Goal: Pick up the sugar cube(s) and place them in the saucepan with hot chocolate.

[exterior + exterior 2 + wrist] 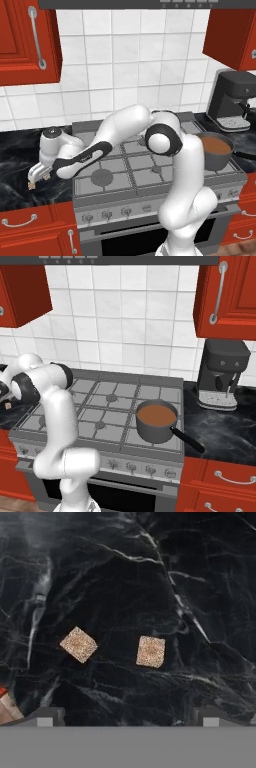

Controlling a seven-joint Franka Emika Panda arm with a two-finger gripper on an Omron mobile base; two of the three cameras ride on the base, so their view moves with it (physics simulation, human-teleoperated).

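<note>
Black marble counter (125, 572) lies under the wide-open, empty hand (127, 717), above two tan sugar cubes (150, 651).

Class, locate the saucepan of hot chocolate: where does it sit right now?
The saucepan sits on the stove's front right burner, near the black coffee machine on the right-hand counter; its handle points toward the front right.

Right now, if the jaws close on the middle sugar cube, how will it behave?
The middle cube looks tiny and boxy, so probably light and stiff, unlikely to roll. Its speckled grainy faces suggest it may crumble under a hard squeeze. Lying flat on the glossy black counter, it might skid if nudged off-centre, perhaps toward the left cube.
</note>
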